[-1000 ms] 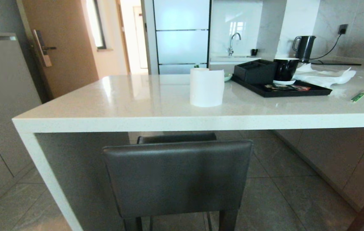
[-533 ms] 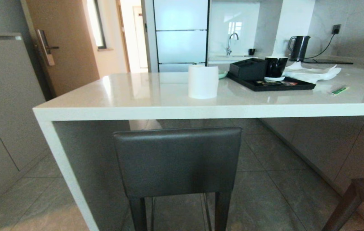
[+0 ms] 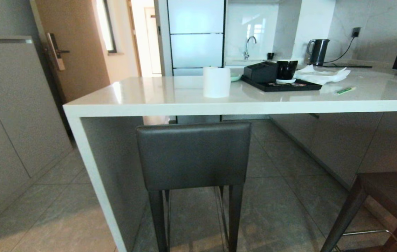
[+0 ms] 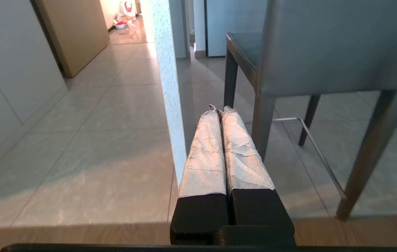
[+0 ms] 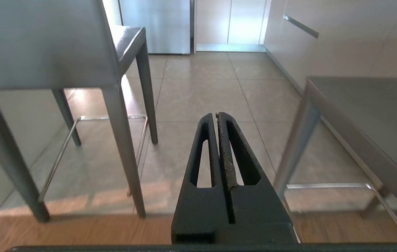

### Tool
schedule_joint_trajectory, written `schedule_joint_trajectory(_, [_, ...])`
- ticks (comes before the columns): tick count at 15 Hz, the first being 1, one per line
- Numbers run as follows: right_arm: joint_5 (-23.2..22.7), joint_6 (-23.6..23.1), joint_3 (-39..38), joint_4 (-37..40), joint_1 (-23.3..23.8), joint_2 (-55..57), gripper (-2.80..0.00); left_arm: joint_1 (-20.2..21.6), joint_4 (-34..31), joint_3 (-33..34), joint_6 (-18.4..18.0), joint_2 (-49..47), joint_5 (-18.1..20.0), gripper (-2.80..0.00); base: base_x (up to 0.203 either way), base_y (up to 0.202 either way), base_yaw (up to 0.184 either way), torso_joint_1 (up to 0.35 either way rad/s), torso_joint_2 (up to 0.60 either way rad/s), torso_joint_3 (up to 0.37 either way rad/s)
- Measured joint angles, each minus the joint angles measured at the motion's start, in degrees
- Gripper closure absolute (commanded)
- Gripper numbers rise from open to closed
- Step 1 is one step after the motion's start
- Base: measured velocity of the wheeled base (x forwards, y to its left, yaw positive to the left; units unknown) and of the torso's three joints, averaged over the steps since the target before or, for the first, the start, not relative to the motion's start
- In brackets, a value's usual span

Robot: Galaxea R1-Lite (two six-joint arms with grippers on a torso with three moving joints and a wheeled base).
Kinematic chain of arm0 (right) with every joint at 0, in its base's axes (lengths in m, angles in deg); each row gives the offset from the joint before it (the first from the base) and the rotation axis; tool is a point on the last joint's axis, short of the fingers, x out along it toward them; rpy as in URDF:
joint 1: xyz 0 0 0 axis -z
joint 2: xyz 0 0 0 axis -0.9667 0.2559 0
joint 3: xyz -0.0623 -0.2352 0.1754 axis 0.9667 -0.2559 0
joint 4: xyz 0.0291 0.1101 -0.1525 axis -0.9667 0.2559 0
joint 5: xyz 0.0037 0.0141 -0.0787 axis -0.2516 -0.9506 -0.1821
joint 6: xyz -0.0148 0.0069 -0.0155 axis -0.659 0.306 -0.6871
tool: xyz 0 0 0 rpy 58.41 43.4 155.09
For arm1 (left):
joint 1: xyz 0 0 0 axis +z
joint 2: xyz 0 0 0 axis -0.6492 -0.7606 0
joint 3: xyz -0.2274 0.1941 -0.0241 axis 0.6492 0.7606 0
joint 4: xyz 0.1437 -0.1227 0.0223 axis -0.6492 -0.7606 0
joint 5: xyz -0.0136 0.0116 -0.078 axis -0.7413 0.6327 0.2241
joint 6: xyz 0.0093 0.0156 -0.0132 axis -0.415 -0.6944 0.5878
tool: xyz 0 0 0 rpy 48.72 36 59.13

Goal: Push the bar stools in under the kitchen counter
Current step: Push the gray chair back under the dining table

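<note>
Both grippers pressed shut, empty, low before the stools

Left gripper [image 4: 221, 113] faces the counter [image 3: 219, 105] end panel; right gripper [image 5: 217, 117] points between the stools. One stool [image 3: 193, 154] is tucked under the counter's front edge by its end corner; the other stool [image 3: 387, 196] stands out and likely needs a square, centred push.

One bar stool [image 3: 193, 155] stands tucked at the near edge of the white surface [image 3: 170, 101], by its left end panel, its grey backrest just below the edge. A second stool [image 3: 387, 196] shows only partly (cut off at lower right), standing out from the surface. On top sit a paper roll [image 3: 216, 82], a black tray [image 3: 282, 85] with a dark cup [image 3: 286, 70], and crumpled white paper [image 3: 322, 74] toward the far edge.
</note>
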Motion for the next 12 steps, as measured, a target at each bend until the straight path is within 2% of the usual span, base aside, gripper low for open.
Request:
schedule_joint_trajectory(8, [0.6,0.2,0.0,0.0,0.0,0.0,0.0,0.0,0.0,0.0,0.0,0.0,0.0,0.0,-0.196,0.0,0.0,0.003,0.0,0.002])
schedule_joint_trajectory(12, [0.8,0.7,0.0,0.0,0.0,0.0,0.0,0.0,0.1,0.0,0.5,0.0,-0.4,0.0,-0.026,0.0,0.0,0.0,0.0,0.002])
